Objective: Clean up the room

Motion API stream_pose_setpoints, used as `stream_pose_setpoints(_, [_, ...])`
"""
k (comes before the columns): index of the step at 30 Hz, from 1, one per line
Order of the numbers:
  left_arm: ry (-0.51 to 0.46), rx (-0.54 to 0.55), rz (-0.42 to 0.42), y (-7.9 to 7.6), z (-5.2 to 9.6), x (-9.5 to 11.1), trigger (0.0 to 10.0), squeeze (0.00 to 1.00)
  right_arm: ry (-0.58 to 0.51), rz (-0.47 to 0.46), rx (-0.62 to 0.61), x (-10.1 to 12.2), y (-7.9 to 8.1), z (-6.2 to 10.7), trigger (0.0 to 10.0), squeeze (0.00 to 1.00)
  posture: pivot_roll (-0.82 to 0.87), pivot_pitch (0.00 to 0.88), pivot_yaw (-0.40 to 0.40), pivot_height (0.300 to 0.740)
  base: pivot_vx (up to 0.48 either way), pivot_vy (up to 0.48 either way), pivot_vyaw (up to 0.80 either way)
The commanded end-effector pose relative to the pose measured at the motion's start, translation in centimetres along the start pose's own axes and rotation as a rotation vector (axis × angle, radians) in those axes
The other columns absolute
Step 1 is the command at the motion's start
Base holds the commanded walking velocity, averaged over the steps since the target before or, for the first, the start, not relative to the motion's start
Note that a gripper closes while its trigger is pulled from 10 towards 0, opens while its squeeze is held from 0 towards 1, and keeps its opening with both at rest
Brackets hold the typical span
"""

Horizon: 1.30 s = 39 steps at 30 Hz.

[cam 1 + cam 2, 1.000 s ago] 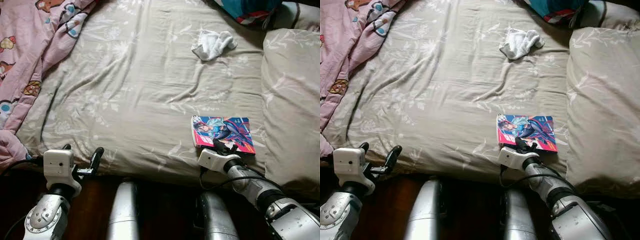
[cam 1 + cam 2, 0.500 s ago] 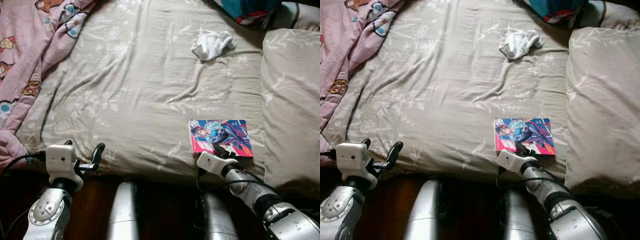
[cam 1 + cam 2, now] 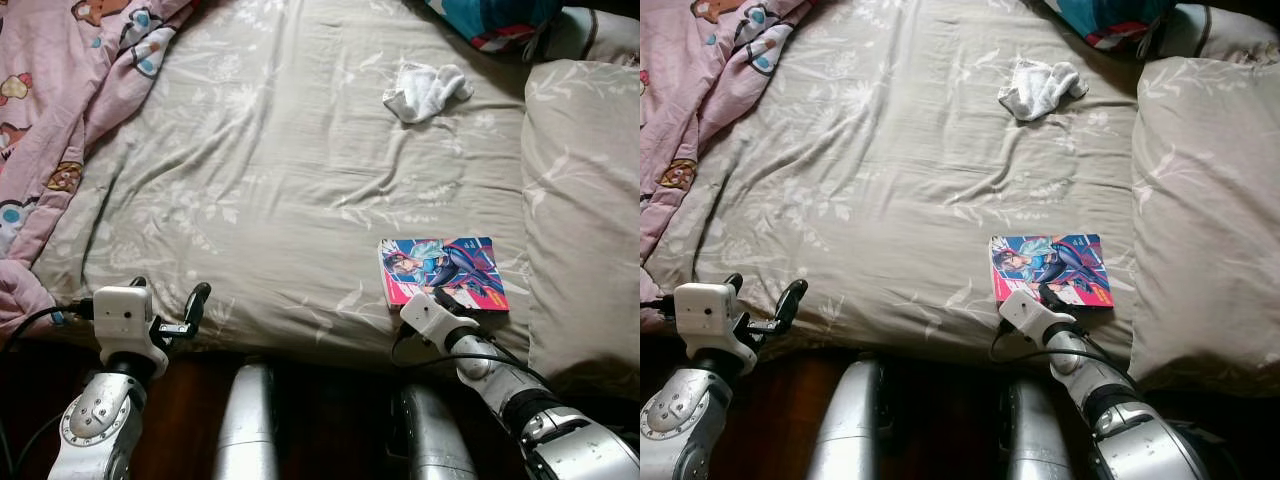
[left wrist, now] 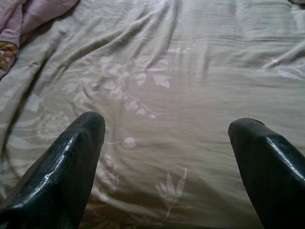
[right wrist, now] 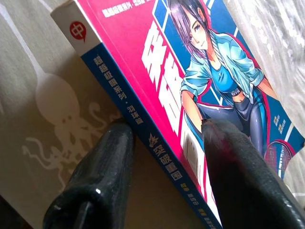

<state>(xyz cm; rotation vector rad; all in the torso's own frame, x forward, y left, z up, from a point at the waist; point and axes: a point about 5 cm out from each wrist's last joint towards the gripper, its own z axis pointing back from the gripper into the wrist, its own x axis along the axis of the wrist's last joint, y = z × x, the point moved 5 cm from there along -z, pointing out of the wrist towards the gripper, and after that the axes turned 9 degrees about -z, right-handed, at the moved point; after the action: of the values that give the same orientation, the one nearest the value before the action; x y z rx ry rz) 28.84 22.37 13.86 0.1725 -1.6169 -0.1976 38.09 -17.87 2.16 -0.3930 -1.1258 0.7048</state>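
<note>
Bed layout, seen from the near edge

The book [image 3: 442, 271] lies on the bed [image 3: 300, 180] near its front edge, right of centre, just left of the pillow [image 3: 585, 200]. A small towel sits well behind the book, toward the far side. The blanket [image 3: 60, 110] is bunched at the left. The right gripper [image 5: 162, 162] straddles the book's near edge; the left gripper [image 3: 165, 305] is over the front edge, far left.
</note>
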Motion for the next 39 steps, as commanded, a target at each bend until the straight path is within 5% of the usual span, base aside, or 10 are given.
stream_pose_setpoints(1, [0.024, 0.024, -0.024, 0.7, 0.7, -0.7, 10.0, 0.00, 0.029, -0.013, 0.029, -0.9, 1.1, 0.3, 10.0, 0.00, 0.25, 0.381, 0.027, 0.653, 0.000, 0.000, 0.00])
stream_pose_setpoints(7, [0.030, 0.024, -0.025, 0.6, 0.9, -0.8, 10.0, 0.00, 0.015, -0.049, 0.068, -0.4, 1.6, 0.2, 10.0, 0.00, 0.25, 0.384, 0.023, 0.653, 0.000, 0.000, 0.00])
stream_pose_setpoints(8, [0.032, 0.025, -0.025, 0.6, 0.9, -0.9, 10.0, 0.00, 0.013, -0.048, 0.076, -0.4, 1.7, 0.2, 10.0, 1.00, 0.25, 0.386, 0.022, 0.653, 0.000, 0.000, 0.00])
stream_pose_setpoints(18, [0.039, 0.026, -0.021, 0.4, 1.0, -1.1, 10.0, 0.00, 0.010, -0.052, 0.072, -0.4, 1.6, 0.2, 10.0, 1.00, 0.24, 0.389, 0.016, 0.653, 0.000, 0.000, 0.00])
stream_pose_setpoints(19, [0.040, 0.027, -0.019, 0.3, 0.9, -1.3, 10.0, 0.00, 0.005, -0.069, 0.072, -0.4, 1.5, 0.2, 10.0, 0.67, 0.24, 0.377, 0.011, 0.653, 0.000, 0.000, 0.00])
stream_pose_setpoints(20, [0.035, 0.028, -0.016, 0.3, 0.7, -1.2, 10.0, 0.00, 0.001, -0.101, 0.069, -0.4, 1.4, 0.3, 10.0, 0.00, 0.23, 0.368, 0.008, 0.653, 0.000, 0.000, 0.00])
stream_pose_setpoints(25, [0.024, 0.039, -0.007, 0.3, -0.3, -1.3, 10.0, 0.00, 0.011, -0.217, 0.058, -0.8, 1.2, 0.4, 10.0, 0.00, 0.21, 0.320, -0.011, 0.653, 0.000, 0.000, 0.00])
stream_pose_setpoints(33, [-0.007, 0.061, 0.022, -0.2, -2.8, -1.7, 10.0, 0.00, -0.082, -0.773, -0.033, -0.6, 0.2, 0.8, 10.0, 0.00, 0.16, 0.207, -0.043, 0.653, 0.000, 0.000, 0.00])
stream_pose_setpoints(39, [0.035, 0.092, 0.046, -0.3, -4.3, -3.8, 10.0, 0.00, -0.103, -0.918, -0.140, -2.5, -0.2, 1.8, 10.0, 0.00, 0.11, 0.061, -0.045, 0.653, 0.000, 0.000, 0.00])
